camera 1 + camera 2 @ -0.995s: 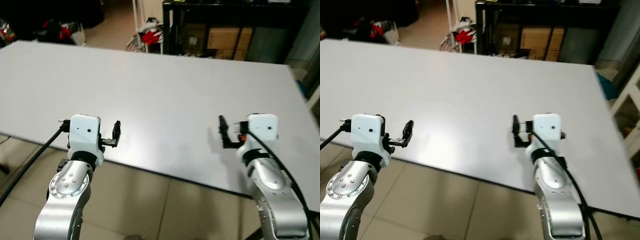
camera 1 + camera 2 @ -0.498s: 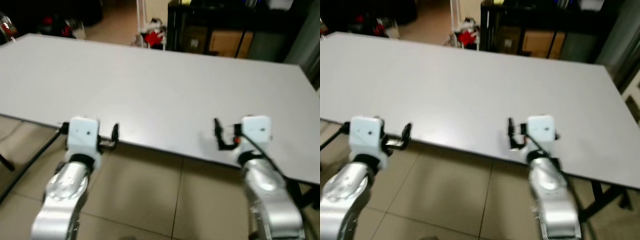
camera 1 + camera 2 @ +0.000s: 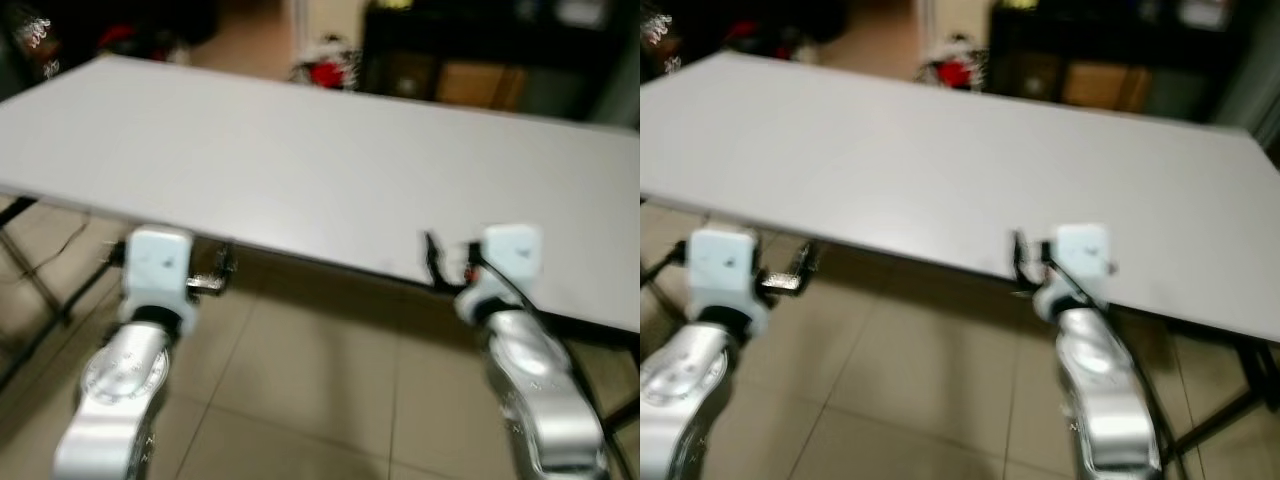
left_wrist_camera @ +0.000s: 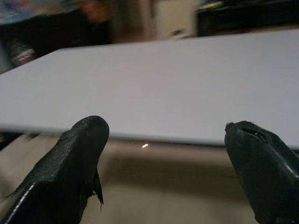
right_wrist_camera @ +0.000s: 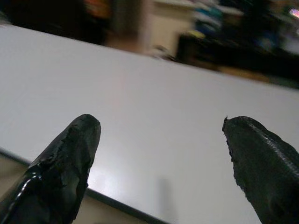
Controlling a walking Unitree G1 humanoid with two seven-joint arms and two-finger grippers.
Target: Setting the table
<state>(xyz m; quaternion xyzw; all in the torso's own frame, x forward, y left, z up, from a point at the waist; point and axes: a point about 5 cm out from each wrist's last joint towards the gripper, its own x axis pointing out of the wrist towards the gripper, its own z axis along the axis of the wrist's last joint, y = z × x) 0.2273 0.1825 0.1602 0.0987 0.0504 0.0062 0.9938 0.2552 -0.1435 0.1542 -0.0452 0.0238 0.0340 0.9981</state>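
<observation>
**Both arms facing a bare counter, nothing yet in hand.**

Left to right: the left end effector (image 3: 222, 272) is hovering over the tiled floor (image 3: 300, 400) just short of the counter (image 3: 300, 160) edge, its fingers (image 4: 79, 154) spread wide and gripping nothing; the right end effector (image 3: 432, 262) is hanging at the near edge, equally wide apart and empty-handed. The counter's grey top is carrying no tableware that can be made out, and a dark shelf unit (image 3: 480, 50) is standing beyond it. The head views are smeared, so judging reach from here is risky: an arm advancing low could be striking the counter edge.
</observation>
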